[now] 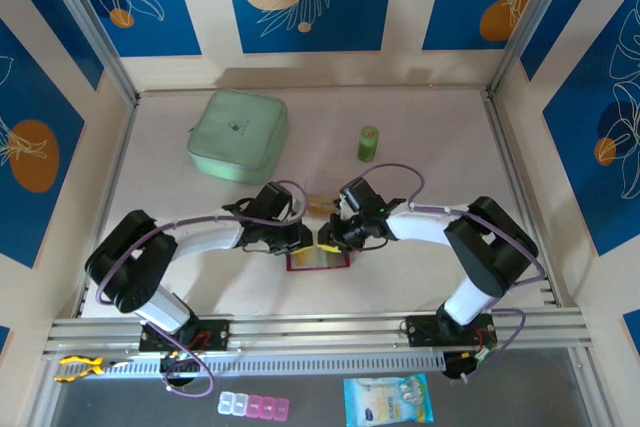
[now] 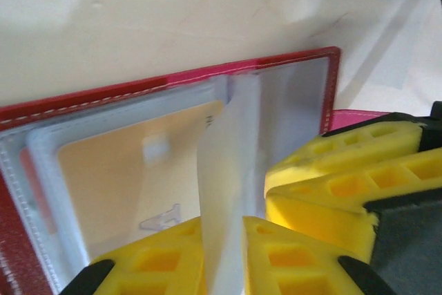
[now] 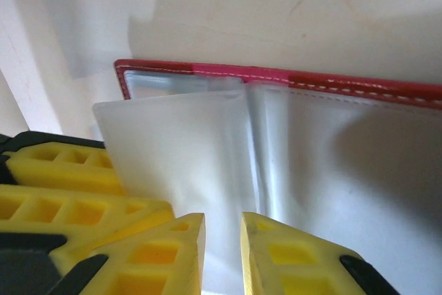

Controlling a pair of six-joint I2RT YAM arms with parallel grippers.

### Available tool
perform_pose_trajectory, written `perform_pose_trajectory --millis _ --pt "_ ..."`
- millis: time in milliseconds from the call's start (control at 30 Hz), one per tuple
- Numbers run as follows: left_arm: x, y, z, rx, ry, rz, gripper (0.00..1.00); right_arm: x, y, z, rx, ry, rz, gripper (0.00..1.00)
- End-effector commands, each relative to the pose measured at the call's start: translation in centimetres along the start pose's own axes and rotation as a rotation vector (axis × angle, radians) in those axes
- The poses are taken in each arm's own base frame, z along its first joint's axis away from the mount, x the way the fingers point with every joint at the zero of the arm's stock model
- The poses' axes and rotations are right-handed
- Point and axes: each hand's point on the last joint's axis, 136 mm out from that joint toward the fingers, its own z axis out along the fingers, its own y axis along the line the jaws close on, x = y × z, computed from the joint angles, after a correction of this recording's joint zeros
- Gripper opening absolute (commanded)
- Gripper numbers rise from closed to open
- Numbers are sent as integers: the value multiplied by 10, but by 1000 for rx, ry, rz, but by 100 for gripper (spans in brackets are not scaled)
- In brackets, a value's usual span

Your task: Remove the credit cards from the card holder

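The red card holder [image 1: 320, 259] lies open on the table between my two grippers. In the left wrist view its red edge [image 2: 173, 81] frames clear pockets, and a tan credit card [image 2: 117, 177] sits inside the left pocket. My left gripper [image 2: 222, 220] [image 1: 303, 242] is slightly open around a clear pocket leaf [image 2: 228, 150] that stands up from the spine. My right gripper [image 3: 222, 215] [image 1: 328, 235] comes in from the other side, its jaws narrow with clear pocket plastic [image 3: 173, 157] filling the gap. Its yellow fingers [image 2: 345, 170] almost touch my left ones.
A pale-green square pouch [image 1: 238, 135] lies at the back left and a small green bottle [image 1: 368, 143] stands at the back middle. A thin tan piece [image 1: 318, 204] lies just beyond the grippers. Metal rails run along the table's sides.
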Motion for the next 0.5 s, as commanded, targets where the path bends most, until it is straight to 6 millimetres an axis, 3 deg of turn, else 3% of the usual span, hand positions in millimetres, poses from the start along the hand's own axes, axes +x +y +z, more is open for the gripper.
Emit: perform_pose_trajectory --millis 0,300,467 --pt "1 -16 -3 29 19 23 18 -2 -10 -16 56 -39 0 24" --pt "-2 -31 8 41 44 37 19 -6 -35 -43 107 -97 29 26" --pt "-2 -40 18 42 60 50 22 -3 -43 -48 97 -107 49 27"
